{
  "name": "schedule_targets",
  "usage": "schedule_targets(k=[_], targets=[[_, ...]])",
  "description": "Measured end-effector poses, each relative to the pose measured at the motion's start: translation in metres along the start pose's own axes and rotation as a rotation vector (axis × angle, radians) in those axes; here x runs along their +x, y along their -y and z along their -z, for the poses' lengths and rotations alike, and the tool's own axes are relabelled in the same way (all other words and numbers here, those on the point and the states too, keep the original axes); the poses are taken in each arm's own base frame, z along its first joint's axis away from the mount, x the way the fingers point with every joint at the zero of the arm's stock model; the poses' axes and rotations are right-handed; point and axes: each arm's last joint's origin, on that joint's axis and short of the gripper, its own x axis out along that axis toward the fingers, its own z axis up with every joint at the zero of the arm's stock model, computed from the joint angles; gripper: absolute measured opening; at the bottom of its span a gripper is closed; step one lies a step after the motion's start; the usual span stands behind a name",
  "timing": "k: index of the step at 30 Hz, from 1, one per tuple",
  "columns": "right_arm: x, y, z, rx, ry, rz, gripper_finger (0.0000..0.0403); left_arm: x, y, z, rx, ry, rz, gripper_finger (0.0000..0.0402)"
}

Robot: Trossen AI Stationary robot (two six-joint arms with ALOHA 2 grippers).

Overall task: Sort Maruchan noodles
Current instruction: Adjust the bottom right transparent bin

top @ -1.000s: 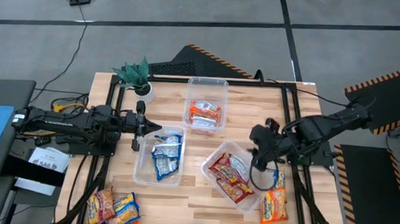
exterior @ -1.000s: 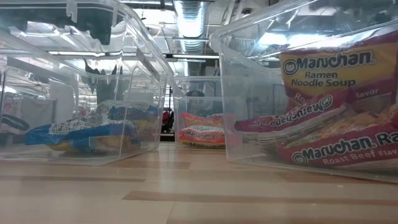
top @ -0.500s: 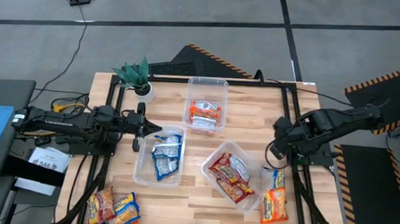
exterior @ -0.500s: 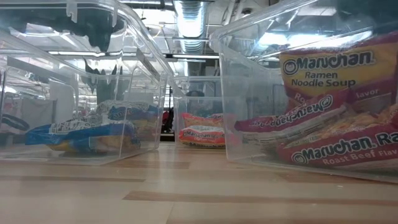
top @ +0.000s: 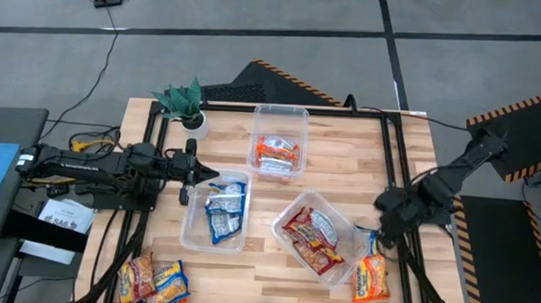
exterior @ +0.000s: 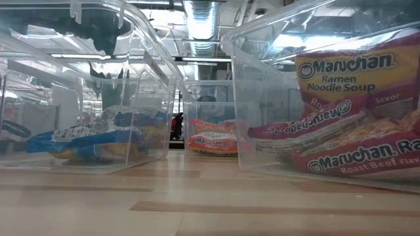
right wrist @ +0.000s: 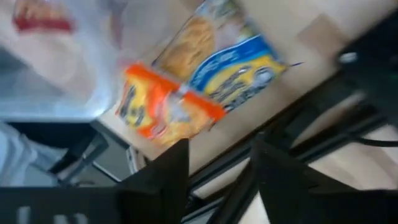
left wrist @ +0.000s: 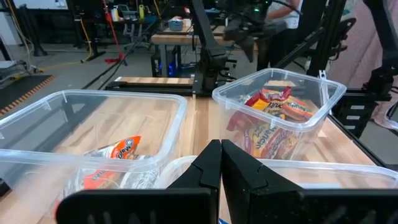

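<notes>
Past our right gripper, whose two dark fingers stand apart with nothing between them, we see an orange packet touching a blue-yellow packet on the wooden table.

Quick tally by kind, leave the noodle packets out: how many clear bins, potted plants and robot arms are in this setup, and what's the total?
Clear bins: 3
Potted plant: 1
Robot arms: 2
Total: 6
</notes>
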Motion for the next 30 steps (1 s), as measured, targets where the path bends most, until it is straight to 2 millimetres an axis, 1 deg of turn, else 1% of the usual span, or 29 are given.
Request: schedule_targets(k=[3,7,8,9,12,15,20,23,27,30], targets=[[0.012,-0.017,0.009,-0.073,-0.016,-0.029,0.0135,0.0,0.0,0.0,0.005,0.0,0.0,0.0],[0.029,-0.039,0.015,-0.126,-0.043,-0.072,0.0035,0.0,0.0,0.0,0.013,0.005,-0.001,0.0],[0.033,-0.043,0.017,-0.134,-0.055,-0.078,0.0019,0.0,0.0,-0.001,0.014,0.009,-0.003,0.0],[0.036,-0.046,0.017,-0.14,-0.061,-0.084,0.0014,0.0,0.0,-0.001,0.014,0.011,-0.005,0.0],[0.043,-0.051,0.017,-0.136,-0.061,-0.068,0.0018,0.0,0.0,-0.002,0.015,0.017,-0.008,0.0],[0.046,-0.057,0.013,-0.143,-0.053,-0.062,0.0011,0.0,0.0,-0.002,0.024,0.019,-0.008,0.0],[0.035,-0.068,0.007,-0.184,0.03,-0.113,0.0009,0.0,0.0,-0.002,0.034,0.022,-0.014,0.0],[0.028,-0.072,0.0,-0.2,0.099,-0.138,0.0009,0.0,0.0,-0.002,0.034,0.022,-0.015,0.0],[0.026,-0.075,-0.013,-0.226,0.146,-0.164,0.0009,0.0,0.0,-0.002,0.034,0.022,-0.015,0.0],[0.027,-0.078,-0.025,-0.259,0.174,-0.168,0.0009,0.0,0.0,-0.002,0.034,0.022,-0.015,0.0]])
